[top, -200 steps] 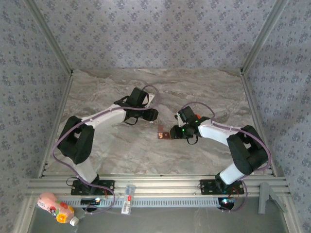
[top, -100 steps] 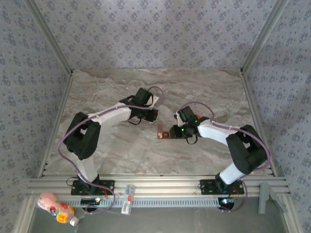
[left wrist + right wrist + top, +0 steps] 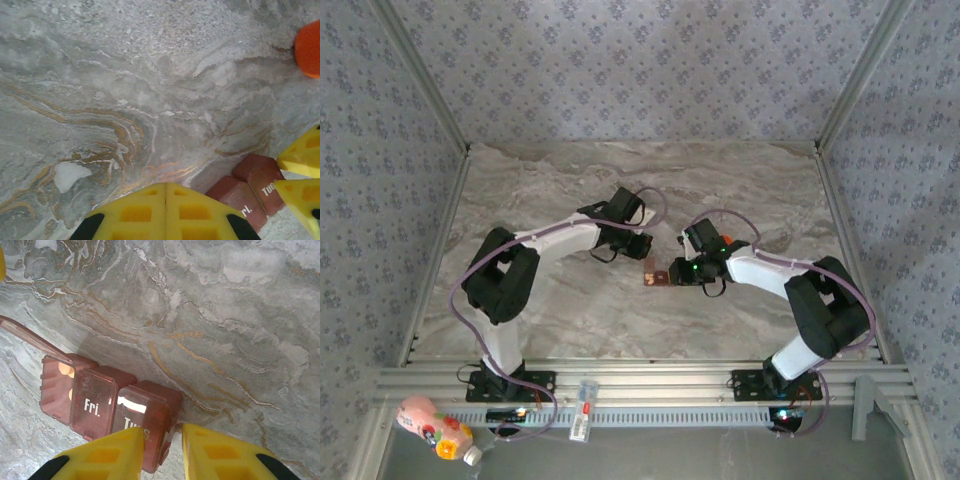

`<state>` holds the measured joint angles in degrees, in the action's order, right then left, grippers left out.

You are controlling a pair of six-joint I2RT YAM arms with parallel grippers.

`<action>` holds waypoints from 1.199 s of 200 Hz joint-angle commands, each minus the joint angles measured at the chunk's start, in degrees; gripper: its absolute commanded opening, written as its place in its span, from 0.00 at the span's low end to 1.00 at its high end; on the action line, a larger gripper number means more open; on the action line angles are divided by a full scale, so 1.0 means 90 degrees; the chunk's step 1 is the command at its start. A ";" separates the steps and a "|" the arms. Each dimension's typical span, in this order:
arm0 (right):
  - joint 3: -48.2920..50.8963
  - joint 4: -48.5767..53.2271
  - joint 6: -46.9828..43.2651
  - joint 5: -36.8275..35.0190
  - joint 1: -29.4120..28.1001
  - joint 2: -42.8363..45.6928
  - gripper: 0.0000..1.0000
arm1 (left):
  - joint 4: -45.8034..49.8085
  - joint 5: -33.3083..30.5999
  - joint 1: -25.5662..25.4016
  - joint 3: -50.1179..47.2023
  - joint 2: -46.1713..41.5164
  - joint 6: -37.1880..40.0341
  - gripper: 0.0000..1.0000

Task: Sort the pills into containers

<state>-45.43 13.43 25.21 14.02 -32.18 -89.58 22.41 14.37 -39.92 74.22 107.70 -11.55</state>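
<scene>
Your marble table (image 3: 550, 190) carries everything here, and both arms reach in toward its middle. From above, the left gripper (image 3: 632, 243) sits just behind and to the left of the containers (image 3: 655, 277). The right gripper (image 3: 672, 274) is right at the strip's right-hand end.

In the left wrist view, your left fingers (image 3: 125, 215) are pressed together with only a seam between them. They hover over bare table beside the strip's end. An orange bottle (image 3: 310, 47) is cut off by the top right corner of that view, well apart from the strip. The right arm's yellow fingers (image 3: 302, 157) come in from the right edge, next to the reddish-brown lids.

In the right wrist view, your right fingers (image 3: 107, 455) are spread. The corner of the strip's nearest compartment reaches into the gap between them, but you cannot tell whether either finger touches it.

The containers (image 3: 107, 405) lie flat on the table as a short row of three. The nearest lid, lettered "Tues", is down, and so is the middle one, marked "Fri.". The farthest compartment has its lid (image 3: 25, 335) swung up and open. A couple of pale orange pills (image 3: 64, 368) sit inside it.
</scene>
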 commanded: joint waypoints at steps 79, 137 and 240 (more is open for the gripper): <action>0.0008 0.0190 0.0167 -0.0252 -0.0039 -0.0261 0.26 | 0.0068 0.0563 -0.0240 -0.0141 -0.0274 0.0014 0.00; -0.0021 0.0168 0.0197 -0.0259 -0.0064 -0.0320 0.25 | 0.0121 0.0688 -0.0360 -0.0310 -0.0450 0.0042 0.00; -0.0007 0.0177 0.0210 -0.0296 -0.0069 -0.0364 0.25 | 0.0094 0.0663 -0.0370 -0.0628 -0.0512 0.0004 0.00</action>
<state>-45.91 12.19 26.37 14.00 -32.40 -90.43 22.55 19.09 -43.18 69.41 105.62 -11.60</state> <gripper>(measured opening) 0.251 0.062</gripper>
